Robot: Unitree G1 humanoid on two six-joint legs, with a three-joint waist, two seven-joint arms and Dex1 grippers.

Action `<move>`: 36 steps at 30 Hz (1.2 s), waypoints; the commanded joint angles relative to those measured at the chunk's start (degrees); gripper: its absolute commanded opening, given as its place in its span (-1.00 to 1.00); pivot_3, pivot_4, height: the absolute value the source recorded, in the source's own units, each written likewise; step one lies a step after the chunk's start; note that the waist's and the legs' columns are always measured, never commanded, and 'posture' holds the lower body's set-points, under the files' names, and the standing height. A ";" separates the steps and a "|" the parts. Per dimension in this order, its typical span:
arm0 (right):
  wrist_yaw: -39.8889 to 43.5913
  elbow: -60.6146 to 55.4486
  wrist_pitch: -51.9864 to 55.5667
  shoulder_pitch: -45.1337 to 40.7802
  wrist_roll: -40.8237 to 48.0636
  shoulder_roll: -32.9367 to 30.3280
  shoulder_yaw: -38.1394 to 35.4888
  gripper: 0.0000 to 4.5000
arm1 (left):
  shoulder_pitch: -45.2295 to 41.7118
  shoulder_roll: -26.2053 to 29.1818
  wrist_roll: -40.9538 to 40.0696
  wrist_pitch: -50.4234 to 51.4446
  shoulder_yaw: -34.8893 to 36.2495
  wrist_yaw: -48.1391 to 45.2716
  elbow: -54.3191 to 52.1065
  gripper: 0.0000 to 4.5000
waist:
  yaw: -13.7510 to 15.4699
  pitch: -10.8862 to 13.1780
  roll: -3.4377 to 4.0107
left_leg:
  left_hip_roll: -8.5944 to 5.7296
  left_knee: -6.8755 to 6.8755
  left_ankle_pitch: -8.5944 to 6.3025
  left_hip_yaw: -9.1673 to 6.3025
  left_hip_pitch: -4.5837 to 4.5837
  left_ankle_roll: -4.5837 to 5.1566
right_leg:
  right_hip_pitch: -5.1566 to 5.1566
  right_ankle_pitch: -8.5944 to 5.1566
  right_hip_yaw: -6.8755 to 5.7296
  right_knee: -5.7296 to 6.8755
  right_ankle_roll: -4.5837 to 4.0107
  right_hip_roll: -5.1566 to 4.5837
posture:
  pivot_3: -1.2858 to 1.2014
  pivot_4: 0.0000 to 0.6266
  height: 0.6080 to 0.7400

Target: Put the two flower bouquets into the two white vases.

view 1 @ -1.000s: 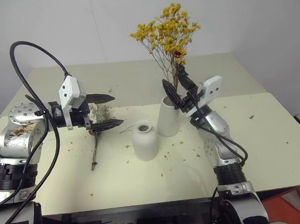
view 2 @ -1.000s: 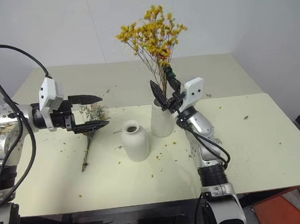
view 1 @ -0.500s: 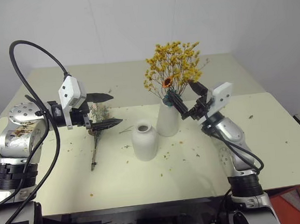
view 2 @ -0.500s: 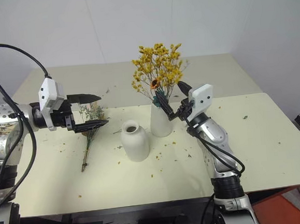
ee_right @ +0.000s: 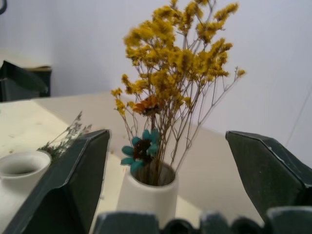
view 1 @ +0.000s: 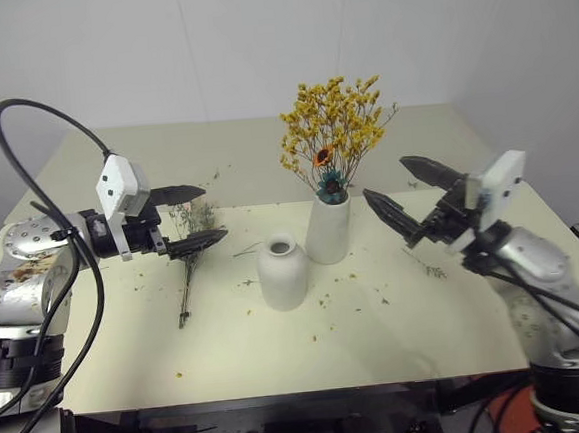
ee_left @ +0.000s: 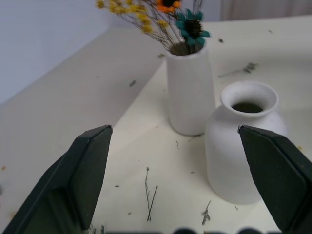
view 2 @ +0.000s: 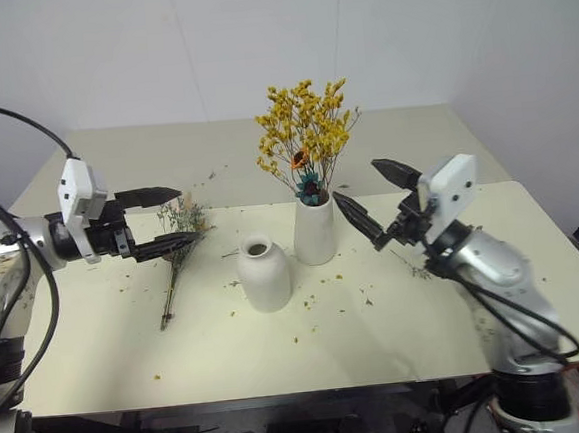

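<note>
The yellow-orange bouquet (view 1: 331,138) stands upright in the taller white vase (view 1: 329,230), its sunflower and teal bloom just above the rim. The shorter, narrow-necked vase (view 1: 283,272) stands empty just in front and to the left. The grey-green bouquet (view 1: 189,254) lies flat on the table to the left of both vases. My left gripper (view 1: 214,214) hovers open above its leafy head, holding nothing. Right of the tall vase and apart from it, my right gripper (view 1: 384,177) is open and empty, pointing toward the flowers.
Loose crumbs and a small twig (view 1: 429,269) are scattered over the cream table (view 1: 360,341). A seam crosses the tabletop behind the vases. A white wall rises behind the far edge, and the table's right edge lies beyond my right arm.
My right gripper let go of the yellow bouquet, which sank into the tall vase, then drew back to the right. The left gripper shifted slightly left.
</note>
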 commanded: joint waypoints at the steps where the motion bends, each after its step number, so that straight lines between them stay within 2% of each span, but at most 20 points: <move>1: 6.36 -5.76 9.00 2.81 10.28 -8.42 -5.32 0.99 | 3.87 1.68 -1.55 4.86 5.76 6.10 -5.74 1.00 | -0.09 0.00 -0.01 | 0.02 0.00 0.00 0.01 0.03 0.00 | 0.02 0.00 0.01 0.00 0.00 0.00 | 0.03 -0.52 1.00; 4: 12.06 -8.17 11.31 4.64 12.58 -15.65 -5.56 0.99 | 6.03 2.06 0.01 12.25 6.77 14.01 -8.42 1.00 | 0.06 0.01 -0.04 | 0.01 0.02 0.00 0.00 0.13 0.00 | 0.09 -0.21 0.00 0.01 0.34 0.00 | 0.03 -0.52 1.00; 7: 10.73 -7.41 17.63 -1.27 15.81 -20.13 -2.41 0.99 | 4.60 -0.23 -0.42 23.97 6.23 24.04 -11.53 1.00 | -0.10 0.03 -0.08 | 0.04 0.00 -0.01 -0.01 0.70 -0.01 | 0.67 -0.26 -0.04 -0.12 0.37 0.02 | 0.03 -0.52 1.00; 10: 10.56 -6.40 21.83 -7.82 17.63 -22.60 0.48 0.99 | 2.88 -3.76 -1.76 36.71 6.73 32.81 -15.07 1.00 | -0.03 0.02 -0.15 | 0.00 0.01 -0.01 0.00 0.83 -0.01 | 0.82 -0.31 -0.04 -0.21 0.29 -0.06 | 0.03 -0.52 1.00; 15: 12.09 -5.37 26.63 -17.15 18.44 -24.73 6.10 0.99 | 3.46 -5.22 -1.30 50.23 6.99 39.05 -16.07 1.00 | 0.01 0.00 -0.21 | 0.01 -0.12 -0.01 -0.06 0.53 -0.02 | 0.55 -0.29 -0.10 -0.27 0.39 -0.02 | 0.03 -0.52 1.00; 18: 13.08 -4.26 28.04 -20.99 17.15 -24.84 9.33 0.99 | 2.80 -5.42 0.09 53.22 4.71 41.13 -13.17 1.00 | 0.07 0.01 -0.22 | 0.00 -0.19 -0.02 -0.07 0.50 -0.02 | 0.52 -0.29 -0.10 -0.33 0.36 -0.03 | 0.03 -0.52 1.00; 24: 15.41 -3.33 27.57 -23.96 14.88 -23.63 12.76 0.99 | -1.76 -7.92 4.02 49.62 -1.68 43.81 -4.13 1.00 | 0.92 0.02 -0.23 | -0.04 -0.16 -0.01 -0.08 0.52 -0.02 | 0.55 -0.28 -0.14 -0.33 0.37 -0.07 | 0.03 -0.52 1.00; 29: 15.38 -3.72 27.44 -23.84 13.46 -22.67 13.07 0.99 | -6.95 -11.55 6.86 45.96 -4.38 45.11 5.80 1.00 | 1.49 0.01 -0.24 | -0.05 -0.13 -0.02 -0.07 0.50 -0.02 | 0.55 -0.26 -0.13 -0.34 0.34 -0.07 | 0.03 -0.52 1.00; 36: 14.55 -4.71 28.65 -23.14 13.29 -23.18 11.25 0.99 | -10.92 -13.10 8.14 43.07 -7.83 42.00 13.99 1.00 | 1.47 0.01 -0.24 | -0.05 -0.15 -0.02 -0.07 0.40 -0.03 | 0.49 -0.13 -0.13 -0.35 0.13 -0.07 | 0.03 -0.52 1.00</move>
